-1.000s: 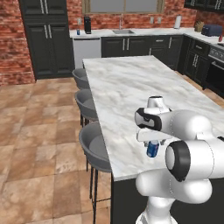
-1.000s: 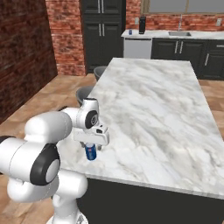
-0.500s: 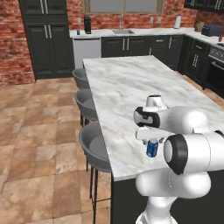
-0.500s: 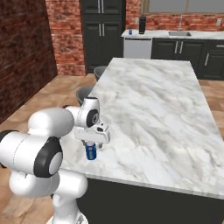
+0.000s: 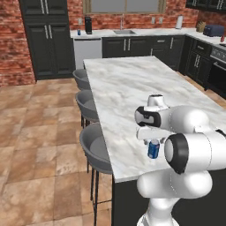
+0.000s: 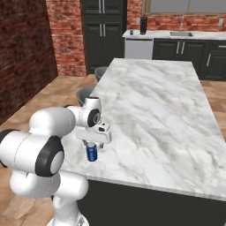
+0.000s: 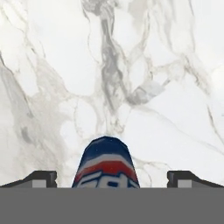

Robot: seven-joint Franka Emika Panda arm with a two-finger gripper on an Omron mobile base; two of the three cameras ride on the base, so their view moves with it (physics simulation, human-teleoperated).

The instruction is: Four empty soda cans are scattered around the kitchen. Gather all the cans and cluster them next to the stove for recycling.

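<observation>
Blue soda can (image 5: 153, 149) upright, long axis vertical

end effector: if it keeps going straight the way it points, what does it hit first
Likely the can's top: the open end effector points at the blue can, its fingertips on either side, so the can comes before the marble counter.

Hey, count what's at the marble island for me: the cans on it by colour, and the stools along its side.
Blue can: 1
Stools: 3
Total: 4
</observation>
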